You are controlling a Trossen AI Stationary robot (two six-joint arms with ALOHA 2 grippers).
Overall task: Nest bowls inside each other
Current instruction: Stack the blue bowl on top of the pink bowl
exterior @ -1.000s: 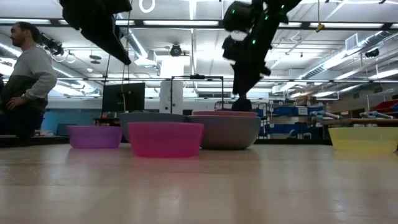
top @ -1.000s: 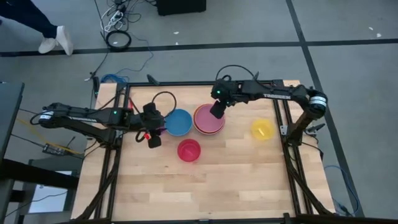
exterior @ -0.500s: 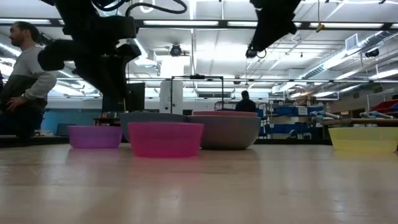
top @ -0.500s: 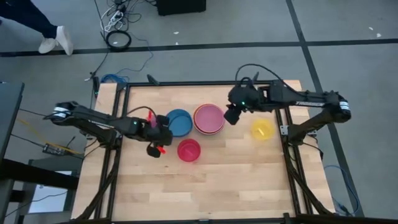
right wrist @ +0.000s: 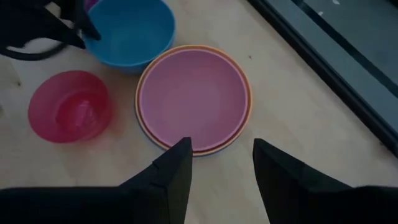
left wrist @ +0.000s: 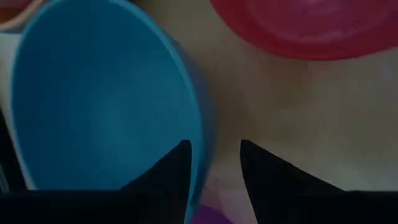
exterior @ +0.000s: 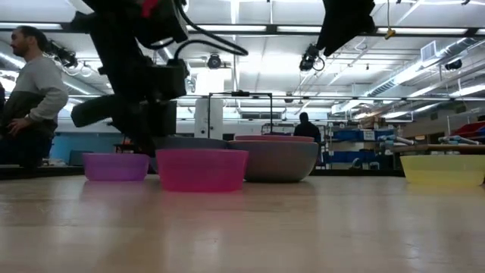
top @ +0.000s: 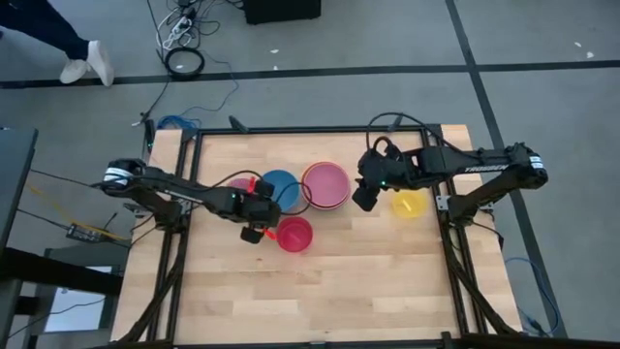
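A blue bowl (top: 280, 188) stands on the table between a purple bowl (top: 236, 183), half hidden by my left arm, and a stack of nested bowls with a pink one on top (top: 325, 184). A red bowl (top: 294, 234) stands nearer and a yellow one (top: 409, 202) to the right. My left gripper (left wrist: 212, 149) is open and low at the blue bowl's rim (left wrist: 200, 134). One finger is over the inside and one outside, and no touch shows. My right gripper (right wrist: 219, 152) is open, high between the stack (right wrist: 193, 93) and the yellow bowl.
Black frame rails (top: 441, 208) run along the table's left and right sides. Bare wood lies toward the near edge (top: 310, 291). A person (exterior: 34, 98) stands in the room beyond the table.
My left gripper has come down and moved toward the table's right, rolling its wrist, and now stands at the blue bowl's rim. My right gripper has risen off the pink-topped stack and swung toward the right edge. No bowl has moved.
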